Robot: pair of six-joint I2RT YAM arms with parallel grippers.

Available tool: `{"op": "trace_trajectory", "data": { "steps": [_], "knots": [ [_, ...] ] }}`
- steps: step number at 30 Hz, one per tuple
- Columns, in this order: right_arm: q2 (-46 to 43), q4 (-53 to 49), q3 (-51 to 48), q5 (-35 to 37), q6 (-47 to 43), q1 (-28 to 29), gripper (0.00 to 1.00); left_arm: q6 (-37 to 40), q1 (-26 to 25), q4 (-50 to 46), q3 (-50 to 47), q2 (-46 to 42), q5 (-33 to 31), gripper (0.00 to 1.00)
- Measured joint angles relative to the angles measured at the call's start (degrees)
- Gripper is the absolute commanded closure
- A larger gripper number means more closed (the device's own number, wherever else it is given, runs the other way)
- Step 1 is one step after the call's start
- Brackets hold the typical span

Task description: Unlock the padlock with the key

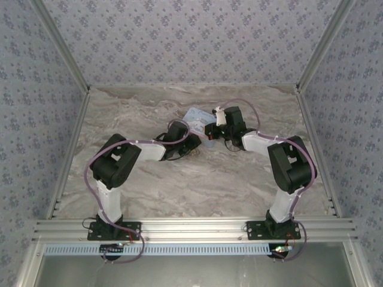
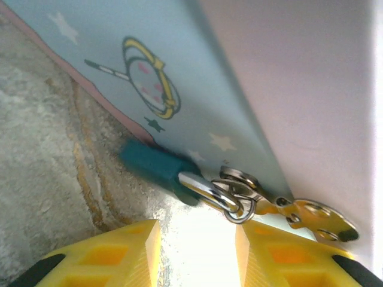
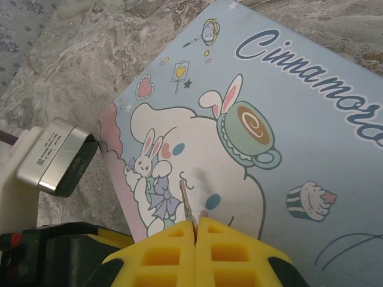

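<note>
In the left wrist view the small teal padlock point(image 2: 157, 167) lies on the marble against the lower edge of the light-blue tin point(image 2: 197, 89). Its silver shackle point(image 2: 202, 187) runs through metal rings point(image 2: 240, 198) linked to the tin's gold hasp point(image 2: 317, 220). My left gripper point(image 2: 197, 226) is open, and the padlock sits just beyond its yellow fingertips with nothing between them. Above the tin's cartoon lid point(image 3: 287, 119), my right gripper point(image 3: 196, 222) is shut on the key point(image 3: 187, 202), whose thin blade pokes out past the pads. From the top, both grippers point(image 1: 179, 146) point(image 1: 210, 130) meet at the tin point(image 1: 199, 115).
The tin lies mid-table on the marble top point(image 1: 197, 179). The left arm's grey camera block point(image 3: 57, 156) sits close to the tin's left corner in the right wrist view. Patterned walls point(image 1: 36, 119) enclose the table on three sides.
</note>
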Motion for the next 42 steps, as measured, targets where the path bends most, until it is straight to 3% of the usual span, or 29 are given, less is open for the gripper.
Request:
{"op": "trace_trajectory", "data": {
  "steps": [8, 20, 28, 42],
  "knots": [
    [0.0, 0.2, 0.0, 0.4, -0.2, 0.2, 1.0, 5.7, 0.0, 1.2, -0.1, 0.0, -1.0, 0.57],
    [0.0, 0.3, -0.1, 0.7, -0.5, 0.3, 1.0, 20.7, 0.0, 2.4, -4.4, -8.3, -6.3, 0.34],
    [0.0, 0.5, -0.1, 0.8, -0.7, 0.4, 1.0, 26.2, 0.7, 5.9, -5.2, -9.2, -5.1, 0.21],
    [0.0, 0.5, -0.1, 0.8, -1.1, 0.4, 1.0, 26.6, 2.5, 7.2, -5.1, -3.3, -1.7, 0.22]
  ]
}}
